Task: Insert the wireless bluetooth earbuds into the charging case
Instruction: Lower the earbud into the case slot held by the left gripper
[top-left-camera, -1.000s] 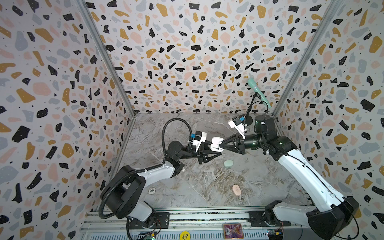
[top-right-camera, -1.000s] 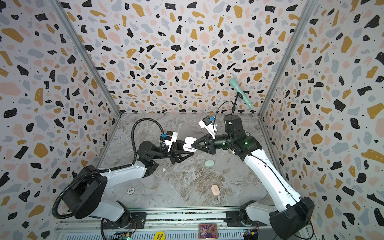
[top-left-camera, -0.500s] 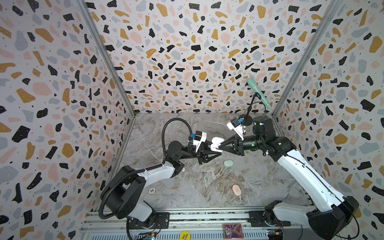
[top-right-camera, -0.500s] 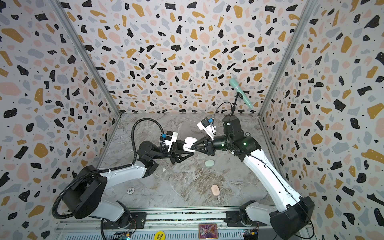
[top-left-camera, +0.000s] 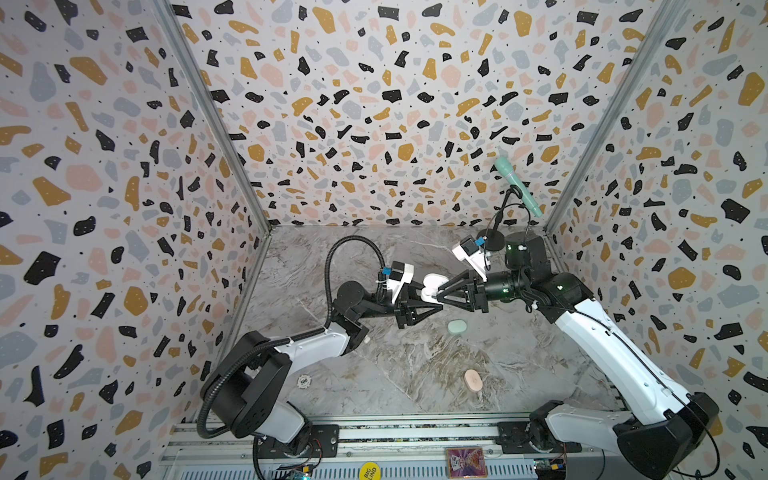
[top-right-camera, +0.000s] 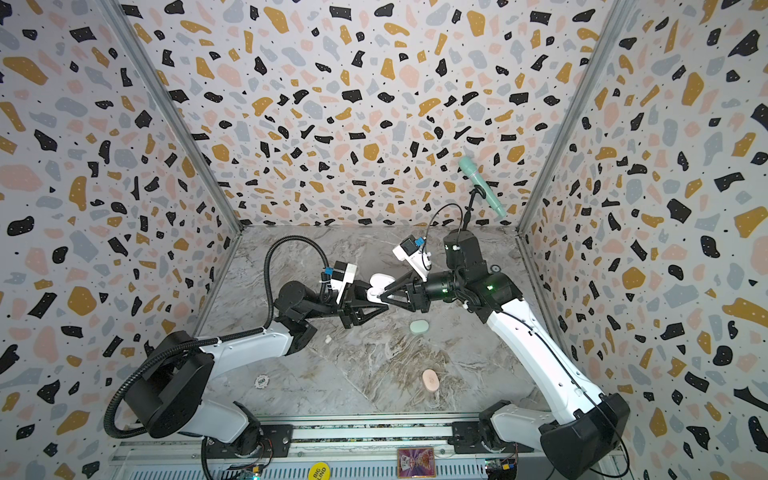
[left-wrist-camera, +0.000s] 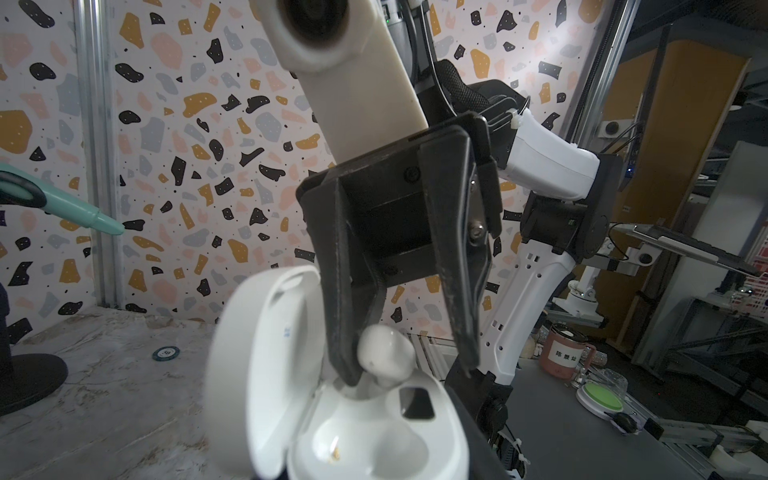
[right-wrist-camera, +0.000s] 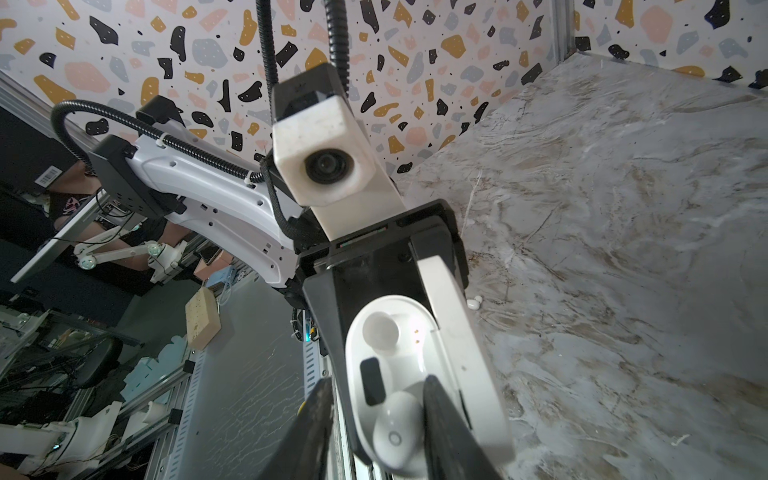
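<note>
Left gripper (top-left-camera: 430, 303): it is clamping tight on the base of the white case (top-left-camera: 432, 284) and holding it in the air above the table (top-left-camera: 415, 365), midway between the two arms.
White case: its lid (left-wrist-camera: 266, 365) is standing open, swung back on the hinge. The two sockets are facing the other arm, and one socket (right-wrist-camera: 380, 330) is lying bare.
Right gripper (left-wrist-camera: 409, 368): it is reaching into the open case from the opposite side with its jaws partly apart, wider than the earbud. One finger (left-wrist-camera: 345, 324) is resting against the white earbud (left-wrist-camera: 384, 357) while the other finger (left-wrist-camera: 457, 291) is standing off with a clear gap, so nothing is pinched.
White earbud: it is sitting in the mouth of the second socket, beside the small dark window, with its rounded back rising above the rim. Whether it is fully seated I cannot tell.
Loose earbud (top-right-camera: 328, 338): a second white one is lying on the table beside the left forearm, well apart from the case.
Green case (top-left-camera: 457, 327): it is lying shut on the table, below the two grippers in both top views.
Pink case (top-left-camera: 473, 380): it is lying shut nearer the front rail, well apart from the green one.
Chip (top-left-camera: 304, 381): it is lying flat near the left arm's base.
Green microphone (top-left-camera: 517, 187): it is sitting tilted in a clip stand at the back corner on the right arm's side.
</note>
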